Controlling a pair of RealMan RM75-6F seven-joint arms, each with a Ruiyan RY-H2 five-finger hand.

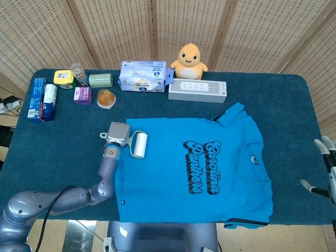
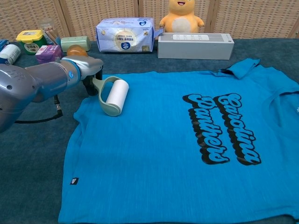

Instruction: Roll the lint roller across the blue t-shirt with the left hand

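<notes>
The blue t-shirt (image 1: 210, 168) (image 2: 187, 154) with black lettering lies flat on the dark blue table. My left hand (image 1: 116, 135) (image 2: 86, 67) grips the handle of the lint roller (image 1: 139, 144) (image 2: 116, 96), whose white roll rests on the shirt's hem end near its upper left edge. At the far right edge of the head view my right hand (image 1: 326, 168) hovers off the table with fingers spread and nothing in it.
Along the back stand a tissue pack (image 1: 144, 76), a yellow plush duck (image 1: 190, 60), a white speaker bar (image 1: 197, 91), a green box (image 1: 100, 80), a purple box (image 1: 82, 95), an orange object (image 1: 106, 98), a yellow-lidded jar (image 1: 63, 78) and blue packages (image 1: 41, 98).
</notes>
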